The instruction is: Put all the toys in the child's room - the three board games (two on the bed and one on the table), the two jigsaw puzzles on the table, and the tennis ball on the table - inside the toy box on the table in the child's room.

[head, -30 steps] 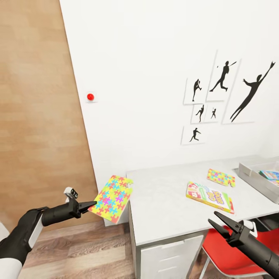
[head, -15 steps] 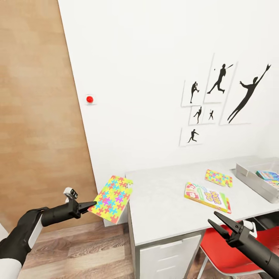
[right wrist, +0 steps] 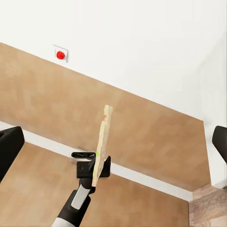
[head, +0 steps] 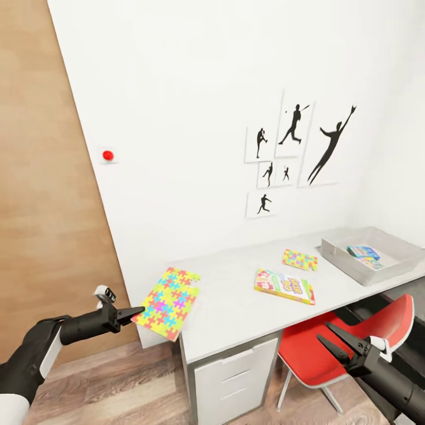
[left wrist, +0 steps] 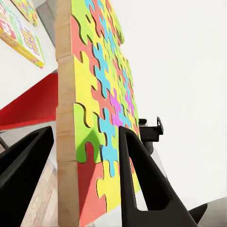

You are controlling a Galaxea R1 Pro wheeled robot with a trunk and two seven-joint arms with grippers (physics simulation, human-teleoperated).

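The toy box [head: 342, 260] on the table [head: 236, 307] holds two board games [head: 363, 254]. Left gripper [head: 131, 311] clamps a jigsaw puzzle [head: 169, 302] — right gripper [head: 332, 341] is spread wide, holding nothing.

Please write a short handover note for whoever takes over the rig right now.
Left end effector: shut on a puzzle, held off the table's left end.
Right end effector: open, empty, low by the red chair.
On the table: second puzzle, board game, toy box at the right with two colourful boxes inside.
Left: held puzzle, second puzzle and board game into the box. Tennis ball and bed unseen.
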